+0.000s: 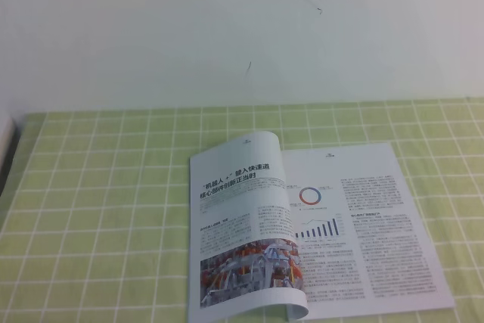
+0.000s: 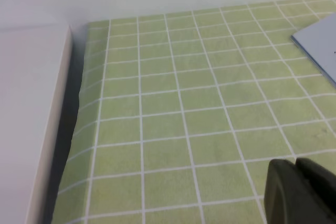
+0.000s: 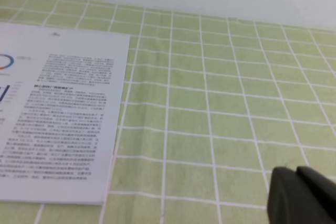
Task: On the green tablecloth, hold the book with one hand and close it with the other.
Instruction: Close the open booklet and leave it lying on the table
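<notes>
Both grippers' jaws cropped; book point(image 1: 318, 232) open on green tablecloth point(image 1: 98, 209)

I see the green tablecloth point(image 1: 98, 209) as light yellow-green, crossed by thin white lines forming a grid of squares. The book point(image 1: 355, 232) shows white pages carrying black text columns, a ring chart in red and blue, and a dark bar chart; its raised page point(image 1: 242, 225) bears a bold black title and a photograph in red, orange and grey tones. Behind, the wall point(image 1: 227, 28) reads plain white. I note a dark grey-black gripper part point(image 3: 302, 195) in the right wrist view.
</notes>
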Robot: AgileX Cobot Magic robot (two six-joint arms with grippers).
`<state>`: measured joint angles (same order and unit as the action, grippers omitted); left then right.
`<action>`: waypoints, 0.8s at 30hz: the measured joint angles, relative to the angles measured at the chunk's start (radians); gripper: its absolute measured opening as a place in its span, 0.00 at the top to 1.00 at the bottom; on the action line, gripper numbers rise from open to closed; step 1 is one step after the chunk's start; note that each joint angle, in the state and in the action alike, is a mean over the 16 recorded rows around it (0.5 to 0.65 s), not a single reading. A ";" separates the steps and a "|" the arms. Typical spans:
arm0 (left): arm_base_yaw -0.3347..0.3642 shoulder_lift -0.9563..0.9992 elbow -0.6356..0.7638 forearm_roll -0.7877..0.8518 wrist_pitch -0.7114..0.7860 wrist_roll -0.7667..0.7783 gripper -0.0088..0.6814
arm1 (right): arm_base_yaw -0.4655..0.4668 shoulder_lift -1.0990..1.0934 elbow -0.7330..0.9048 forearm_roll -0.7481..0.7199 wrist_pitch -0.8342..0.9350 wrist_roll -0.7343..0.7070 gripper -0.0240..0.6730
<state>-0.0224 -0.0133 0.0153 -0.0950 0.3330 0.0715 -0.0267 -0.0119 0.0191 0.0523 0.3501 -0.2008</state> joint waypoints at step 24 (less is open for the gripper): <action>0.000 0.000 0.000 0.018 0.000 0.000 0.99 | 0.000 0.000 0.000 0.000 0.000 0.000 0.97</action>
<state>-0.0224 -0.0133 0.0153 -0.0775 0.3327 0.0715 -0.0267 -0.0119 0.0191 0.0523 0.3501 -0.2008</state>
